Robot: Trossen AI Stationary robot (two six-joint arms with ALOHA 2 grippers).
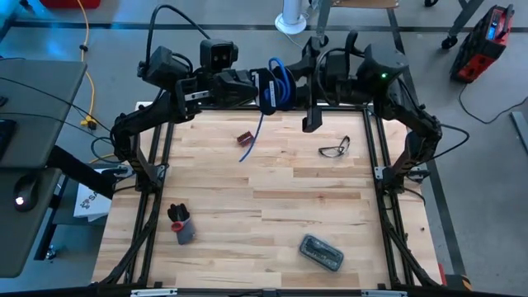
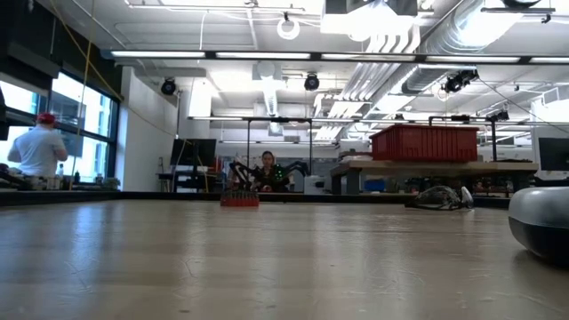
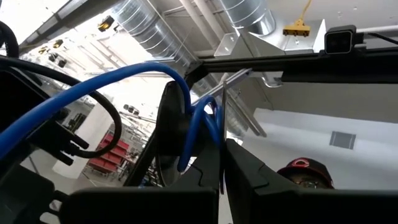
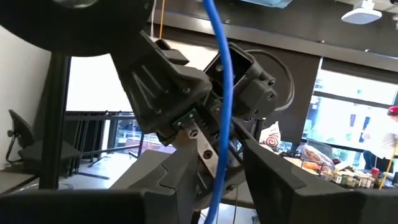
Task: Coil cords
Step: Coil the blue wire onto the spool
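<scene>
Left hand (image 1: pixel 257 89) clamps the round black reel (image 1: pixel 268 91); right hand (image 4: pixel 211 180), parted, straddles thin blue cord (image 4: pixel 222 93).

- No text, number or brand can be read in any view.
- A red mark is seen on a white bag (image 4: pixel 271 138) in the right wrist view; it may be a logo, but it cannot be made out.
- A pale emblem is shown on a dark red cap (image 3: pixel 301 167), unreadable.
</scene>
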